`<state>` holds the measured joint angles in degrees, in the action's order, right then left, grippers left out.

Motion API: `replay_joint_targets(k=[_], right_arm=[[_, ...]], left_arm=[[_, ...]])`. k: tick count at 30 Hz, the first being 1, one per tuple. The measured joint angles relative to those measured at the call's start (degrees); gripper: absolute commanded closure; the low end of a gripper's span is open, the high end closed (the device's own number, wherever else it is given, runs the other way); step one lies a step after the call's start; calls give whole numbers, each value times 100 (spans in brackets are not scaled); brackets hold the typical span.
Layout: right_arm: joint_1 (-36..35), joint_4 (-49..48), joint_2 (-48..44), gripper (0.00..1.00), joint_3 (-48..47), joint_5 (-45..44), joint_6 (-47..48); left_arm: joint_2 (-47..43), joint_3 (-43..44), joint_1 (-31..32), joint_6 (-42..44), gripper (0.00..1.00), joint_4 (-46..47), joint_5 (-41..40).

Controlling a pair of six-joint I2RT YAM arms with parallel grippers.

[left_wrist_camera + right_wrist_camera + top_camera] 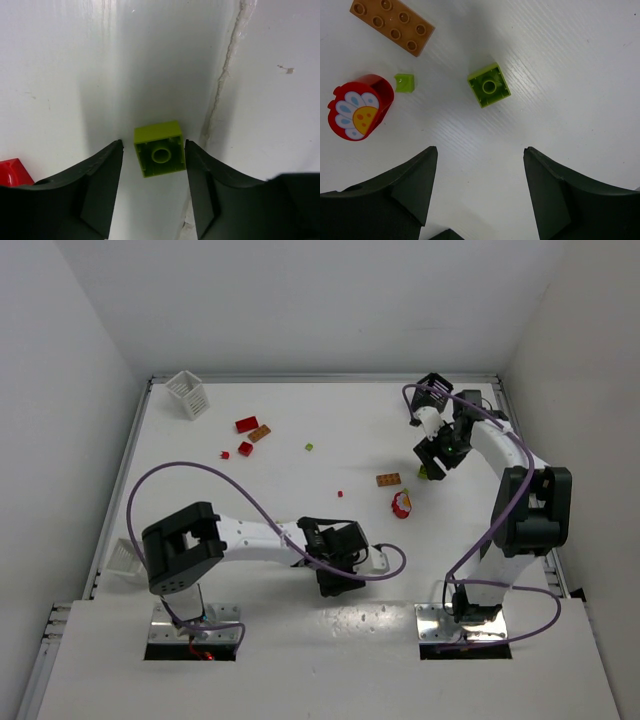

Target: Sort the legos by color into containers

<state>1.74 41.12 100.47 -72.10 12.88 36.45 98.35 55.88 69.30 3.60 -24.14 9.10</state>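
Note:
My left gripper (pixel 338 588) is low over the table near its front edge. In the left wrist view its jaws (pixel 153 145) are open around an upside-down yellow-green brick (pixel 159 149), close to the right finger with a gap on the left. My right gripper (pixel 432 462) is open and empty (pixel 480 149), above a yellow-green brick (pixel 489 91), a tiny green piece (pixel 404 82), an orange-brown plate (pixel 392 25) and a red flower piece (pixel 360 106). A white basket (pixel 187 393) stands back left. Another white basket (pixel 125 555) sits at the left edge. A black basket (pixel 432 390) stands back right.
Red bricks (pixel 246 424) and an orange-brown brick (pixel 260 433) lie back left of centre, with a small green piece (pixel 309 447) and a tiny red one (pixel 340 494). A red piece (pixel 10 172) lies left of my left fingers. A table seam (pixel 220 85) runs beside the brick.

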Motion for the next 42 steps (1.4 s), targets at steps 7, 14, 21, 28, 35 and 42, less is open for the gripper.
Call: replay_joint_targets(k=[7, 14, 21, 28, 35, 42], right_arm=[[0, -2, 0, 30, 0, -35, 0], [-7, 15, -72, 30, -2, 155, -87], [-107, 105, -378, 30, -184, 737, -494], [-365, 142, -428, 30, -413, 999, -680], [-461, 151, -428, 30, -542, 1034, -872], [-461, 166, -426, 30, -551, 1032, -907]], left_arm=[[59, 52, -7, 57, 64, 42, 9], [-612, 146, -997, 350, 64, -321, -11], [-911, 2218, -4350, 549, 64, -636, 138], [1095, 5582, -6697, 289, 63, -835, 164], [3250, 7740, -7466, -11, 59, -1145, -234], [3571, 7746, -7611, -157, 59, -1023, -688]])
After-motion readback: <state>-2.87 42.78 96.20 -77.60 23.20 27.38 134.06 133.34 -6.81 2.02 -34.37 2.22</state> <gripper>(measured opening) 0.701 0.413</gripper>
